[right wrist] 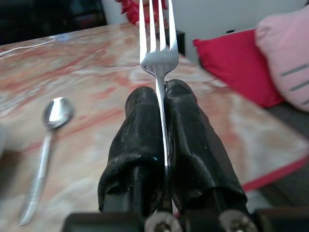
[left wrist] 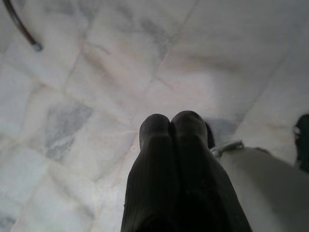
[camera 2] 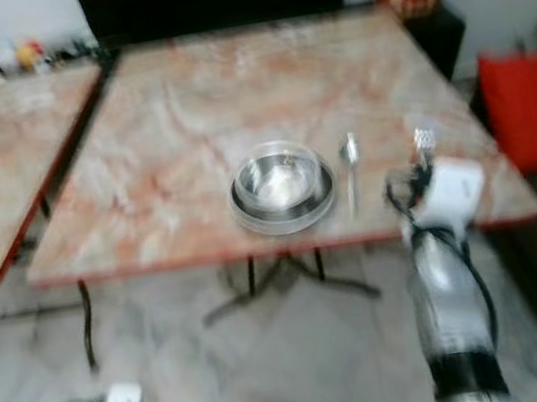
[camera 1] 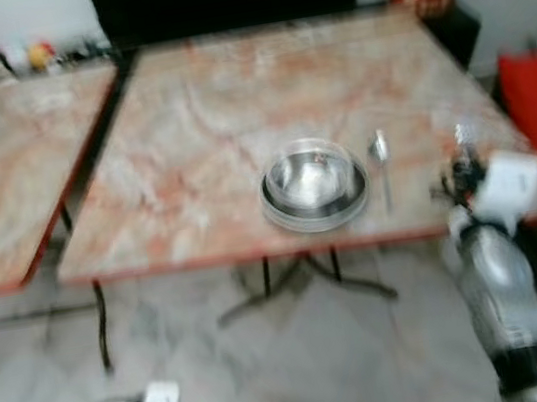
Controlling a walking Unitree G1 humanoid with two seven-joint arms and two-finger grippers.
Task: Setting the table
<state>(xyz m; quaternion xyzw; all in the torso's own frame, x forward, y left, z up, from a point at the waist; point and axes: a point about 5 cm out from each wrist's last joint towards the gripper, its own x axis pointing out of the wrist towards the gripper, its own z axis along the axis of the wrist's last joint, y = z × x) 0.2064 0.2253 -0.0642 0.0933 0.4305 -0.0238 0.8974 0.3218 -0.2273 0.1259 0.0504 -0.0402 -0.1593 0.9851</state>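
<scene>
Right end effector (right wrist: 161, 104) pinches a level fork (right wrist: 157, 43) just right of the spoon (camera 1: 381, 159) beside the bowl (camera 1: 313, 182) on the worktop (camera 1: 186, 122); next likely laying the fork down by the bowl; left end effector (left wrist: 171, 128) pressed together, idle.

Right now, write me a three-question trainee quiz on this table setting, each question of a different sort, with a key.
1. True or false: the right claw is shut on a fork held with its tines pointing away from the wrist.
2. Multiple choice: the spoon lies on the marble-pattern table
A. inside the bowl
B. beside the steel bowl, on the side nearer the right arm
C. on the floor
3. Fill in: the bowl sits on a ___.

Key: 1 true; 2 B; 3 plate. The left claw hangs shut over the tiled floor, idle.
</scene>
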